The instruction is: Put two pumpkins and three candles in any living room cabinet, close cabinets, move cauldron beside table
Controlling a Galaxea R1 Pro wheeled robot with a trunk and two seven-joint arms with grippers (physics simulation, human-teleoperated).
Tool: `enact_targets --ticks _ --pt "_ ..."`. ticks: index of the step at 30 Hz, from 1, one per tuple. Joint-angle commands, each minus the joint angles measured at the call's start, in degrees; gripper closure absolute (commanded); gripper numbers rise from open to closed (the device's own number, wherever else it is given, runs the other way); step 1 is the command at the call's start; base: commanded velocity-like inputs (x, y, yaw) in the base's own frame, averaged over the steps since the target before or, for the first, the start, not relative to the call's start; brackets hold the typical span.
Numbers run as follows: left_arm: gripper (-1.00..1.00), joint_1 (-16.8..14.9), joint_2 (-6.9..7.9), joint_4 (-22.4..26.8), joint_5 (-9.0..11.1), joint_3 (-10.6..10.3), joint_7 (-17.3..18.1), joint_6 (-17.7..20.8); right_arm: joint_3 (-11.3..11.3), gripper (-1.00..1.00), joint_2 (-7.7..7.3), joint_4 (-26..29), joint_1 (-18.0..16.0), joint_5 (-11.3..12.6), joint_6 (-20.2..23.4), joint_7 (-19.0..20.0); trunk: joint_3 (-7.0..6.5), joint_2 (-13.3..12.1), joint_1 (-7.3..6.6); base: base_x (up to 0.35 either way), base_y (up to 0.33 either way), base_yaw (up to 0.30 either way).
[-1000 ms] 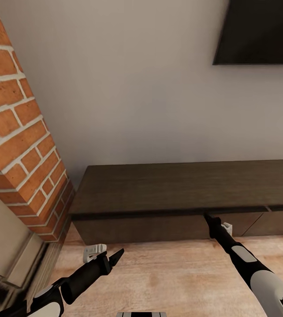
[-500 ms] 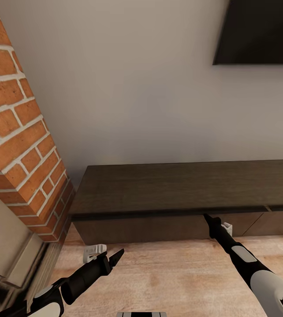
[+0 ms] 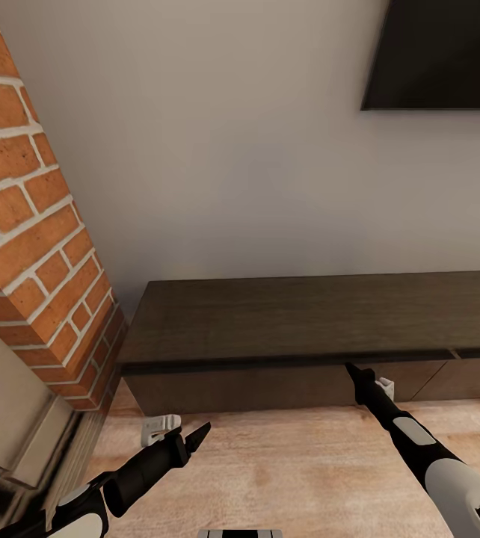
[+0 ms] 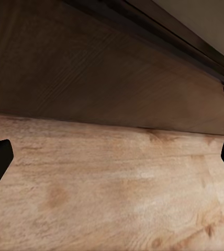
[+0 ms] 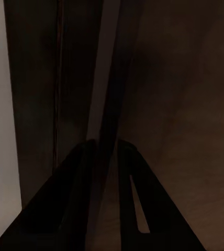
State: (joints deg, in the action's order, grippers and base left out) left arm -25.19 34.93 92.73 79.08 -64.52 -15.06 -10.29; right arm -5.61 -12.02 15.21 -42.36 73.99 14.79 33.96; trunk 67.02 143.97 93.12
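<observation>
At nine o'clock stands the brick fireplace point(image 3: 31, 246); at seven o'clock the left pincer point(image 3: 195, 436) hangs over the wooden floor point(image 3: 285, 471), spread wide and empty. The cabinet point(image 3: 307, 321) runs from centre to three o'clock with its drawers looking closed. At five o'clock the right pincer point(image 3: 354, 371), fingers drawn narrow, touches the seam under the top, so I judge a drawer is about to be opened or has just been shut.
</observation>
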Motion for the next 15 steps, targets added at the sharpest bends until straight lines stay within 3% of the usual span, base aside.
enact_targets --ticks 1,15 --pt "-1.00 -0.12 0.05 0.08 0.46 -0.25 -0.20 -0.52 -0.63 1.00 -0.01 -0.18 0.00 0.02 0.40 0.14 0.06 0.02 0.00 0.000 0.000 0.000" --pt "-1.00 -0.11 0.05 0.08 0.46 -0.42 -0.20 -0.52 -0.67 1.00 -0.02 -0.27 0.00 0.10 0.41 0.13 0.06 0.02 0.00 0.000 0.000 0.000"
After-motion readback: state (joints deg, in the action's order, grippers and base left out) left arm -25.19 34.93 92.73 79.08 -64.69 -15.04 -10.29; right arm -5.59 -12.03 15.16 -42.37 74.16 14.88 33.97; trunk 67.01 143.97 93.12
